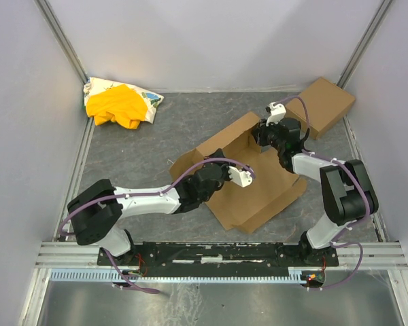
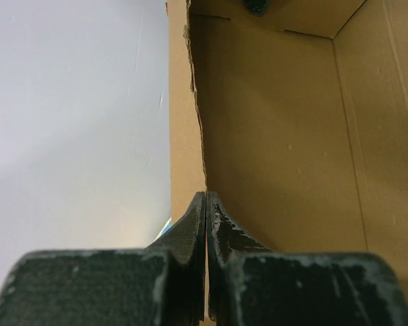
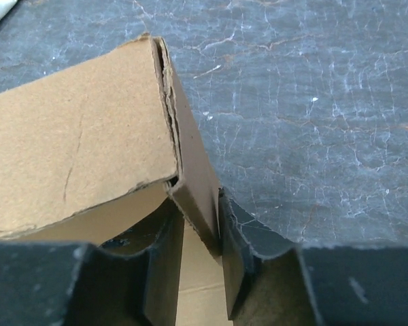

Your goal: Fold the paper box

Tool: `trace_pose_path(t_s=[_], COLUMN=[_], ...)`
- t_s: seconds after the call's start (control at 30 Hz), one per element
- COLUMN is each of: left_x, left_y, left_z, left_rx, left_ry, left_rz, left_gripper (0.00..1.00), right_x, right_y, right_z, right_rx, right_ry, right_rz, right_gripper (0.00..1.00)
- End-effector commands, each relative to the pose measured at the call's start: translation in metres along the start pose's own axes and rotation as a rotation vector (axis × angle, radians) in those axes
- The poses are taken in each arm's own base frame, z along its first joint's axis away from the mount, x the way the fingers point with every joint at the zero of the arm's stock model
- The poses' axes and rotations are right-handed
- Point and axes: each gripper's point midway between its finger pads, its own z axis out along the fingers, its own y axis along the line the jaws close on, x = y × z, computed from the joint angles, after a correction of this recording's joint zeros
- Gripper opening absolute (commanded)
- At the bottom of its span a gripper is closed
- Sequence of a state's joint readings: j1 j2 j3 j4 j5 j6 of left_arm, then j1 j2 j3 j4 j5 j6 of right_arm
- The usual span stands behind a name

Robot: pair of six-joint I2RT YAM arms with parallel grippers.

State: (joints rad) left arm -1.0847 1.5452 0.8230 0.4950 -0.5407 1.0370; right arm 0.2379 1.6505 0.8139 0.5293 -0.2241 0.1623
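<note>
While left jaws pinch paper box (image 1: 258, 193) wall, right jaws straddle corner.

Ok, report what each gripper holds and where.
Left gripper pinches the paper box by its upright wall edge. Right gripper straddles a corner wall; grip cannot be told.

Cardboard, cloth and crackled grey, all of it matt.
The paper box (image 1: 258, 193) is plain brown cardboard, dull, its cut edges ragged and fibrous; the second box (image 1: 326, 102) far right looks like the same stock. The table (image 1: 156, 146) is dark grey, veined like cracked stone. Far left, the bundle (image 1: 119, 105) is soft yellow-and-white cloth. The left gripper (image 2: 206, 197) is matt black, scuffed and dusted pale. The near rail (image 1: 217, 252) is bare metal, the walls (image 1: 211, 41) smooth and pale.
</note>
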Motion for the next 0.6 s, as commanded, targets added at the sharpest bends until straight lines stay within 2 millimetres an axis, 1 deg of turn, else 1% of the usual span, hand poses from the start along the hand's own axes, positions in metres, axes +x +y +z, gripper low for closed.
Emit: trace_pose_path(t_s=[0.0, 0.1, 0.13, 0.27, 0.33, 0.43, 0.47, 0.5, 0.57], left_x=[-0.021, -0.022, -0.022, -0.021, -0.019, -0.014, -0.013, -0.012, -0.015], left_y=[0.013, 0.015, 0.015, 0.016, 0.019, 0.029, 0.034, 0.037, 0.043], left_z=[0.001, 0.000, 0.000, 0.000, 0.000, 0.000, 0.000, -0.001, -0.003], left_rx=[-0.027, -0.031, -0.033, -0.038, -0.052, -0.105, -0.121, -0.135, -0.150], left_ry=[-0.066, -0.068, -0.069, -0.062, -0.046, 0.009, 0.022, 0.033, 0.036], left_rz=[-0.040, -0.039, -0.040, -0.039, -0.045, -0.081, -0.100, -0.123, -0.183], left_gripper=[0.03, 0.03, 0.03, 0.03, 0.05, 0.16, 0.21, 0.31, 0.46], right_x=[0.024, 0.031, 0.031, 0.033, 0.029, 0.022, 0.021, 0.019, 0.017], right_y=[0.018, 0.018, 0.019, 0.014, 0.013, 0.010, 0.009, 0.009, 0.009], right_z=[0.001, 0.006, 0.007, 0.010, 0.008, 0.004, 0.003, 0.003, 0.002], right_rx=[-0.069, -0.082, -0.084, -0.061, -0.050, -0.032, -0.027, -0.024, -0.020], right_ry=[0.093, 0.122, 0.127, 0.143, 0.132, 0.120, 0.122, 0.123, 0.122], right_rz=[0.019, 0.015, 0.014, 0.017, 0.012, -0.004, -0.009, -0.012, -0.019], right_gripper=[0.35, 0.35, 0.32, 0.12, 0.07, 0.06, 0.06, 0.06, 0.06])
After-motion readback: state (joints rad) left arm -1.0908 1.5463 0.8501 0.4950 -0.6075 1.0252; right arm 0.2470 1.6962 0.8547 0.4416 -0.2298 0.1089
